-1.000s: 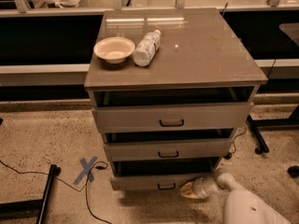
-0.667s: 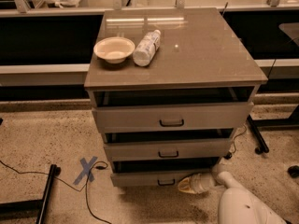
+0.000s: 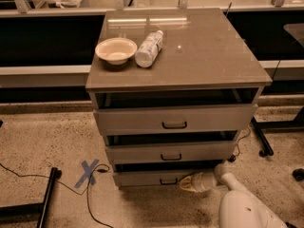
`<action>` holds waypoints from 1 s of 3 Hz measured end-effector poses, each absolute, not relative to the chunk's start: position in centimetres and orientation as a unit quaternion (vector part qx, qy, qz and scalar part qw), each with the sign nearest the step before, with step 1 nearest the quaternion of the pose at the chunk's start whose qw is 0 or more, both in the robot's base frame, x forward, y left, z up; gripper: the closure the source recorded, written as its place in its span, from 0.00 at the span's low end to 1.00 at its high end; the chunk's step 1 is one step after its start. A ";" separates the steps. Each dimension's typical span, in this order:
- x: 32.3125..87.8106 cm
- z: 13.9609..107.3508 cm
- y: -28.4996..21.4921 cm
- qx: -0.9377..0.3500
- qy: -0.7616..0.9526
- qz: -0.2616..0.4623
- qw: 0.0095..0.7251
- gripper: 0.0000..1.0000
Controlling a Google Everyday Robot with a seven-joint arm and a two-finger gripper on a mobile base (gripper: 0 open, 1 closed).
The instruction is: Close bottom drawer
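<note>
The bottom drawer (image 3: 138, 178) sits lowest in the grey cabinet (image 3: 247, 109), just above the speckled floor (image 3: 42, 137). It is pulled out a little, with a dark gap showing above its slim front. Its small dark handle (image 3: 167, 181) is at the centre. The hand (image 3: 191, 183) is just right of that handle, its tan tip against the drawer front. The hand is closed, and it has hold of nothing I can see. Its white arm (image 3: 240, 204) comes in from the near right. Above are the middle drawer (image 3: 142, 153) and the tall top drawer (image 3: 133, 120), both also partly out. On the tabletop (image 3: 204, 51), far left, a cream bowl (image 3: 116, 50) stands just beside a plastic bottle (image 3: 149, 48) lying on its side. A blue tape cross (image 3: 88, 172) marks the floor left of the cabinet.
</note>
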State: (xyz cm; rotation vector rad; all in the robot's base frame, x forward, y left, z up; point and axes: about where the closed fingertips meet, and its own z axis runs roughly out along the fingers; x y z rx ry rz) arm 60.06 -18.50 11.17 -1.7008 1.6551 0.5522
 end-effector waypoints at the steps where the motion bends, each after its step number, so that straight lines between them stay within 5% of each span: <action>1: 59.6 11.1 -18.8 -0.649 0.637 0.216 0.356 1.00; 3: 54.3 12.7 -19.7 -0.627 0.635 0.228 0.389 1.00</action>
